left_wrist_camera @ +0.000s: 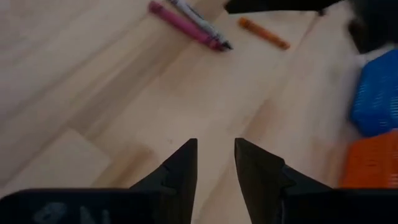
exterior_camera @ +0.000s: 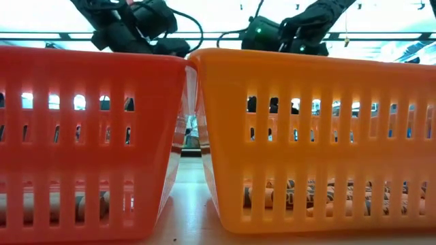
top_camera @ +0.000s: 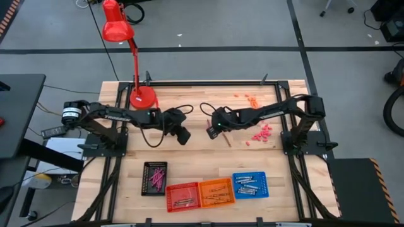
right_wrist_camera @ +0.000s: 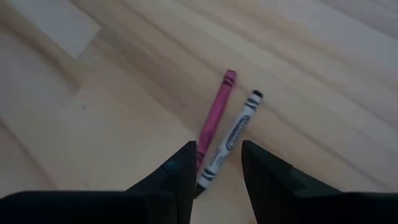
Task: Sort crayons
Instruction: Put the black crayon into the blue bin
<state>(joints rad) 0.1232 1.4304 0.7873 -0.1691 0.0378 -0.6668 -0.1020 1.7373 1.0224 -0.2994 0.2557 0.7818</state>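
Note:
A magenta crayon (right_wrist_camera: 214, 118) and a pale grey-white crayon (right_wrist_camera: 233, 140) lie side by side on the wooden table (top_camera: 189, 154). My right gripper (right_wrist_camera: 217, 163) (top_camera: 211, 131) is open just above their near ends, one finger on either side. A brown-orange crayon (left_wrist_camera: 264, 34) (top_camera: 227, 140) lies close by. My left gripper (left_wrist_camera: 216, 163) (top_camera: 183, 135) is open and empty above bare wood, left of the crayons; the magenta (left_wrist_camera: 183, 25) and grey-white (left_wrist_camera: 199, 14) crayons show ahead of it.
Black (top_camera: 154, 178), red (top_camera: 183, 197), orange (top_camera: 216, 192) and blue (top_camera: 250, 185) baskets stand in a row near the front edge, with crayons in them. Red-pink bits (top_camera: 262, 133) and orange bits (top_camera: 251, 99) lie at the right. A red lamp (top_camera: 142, 94) stands at the far left.

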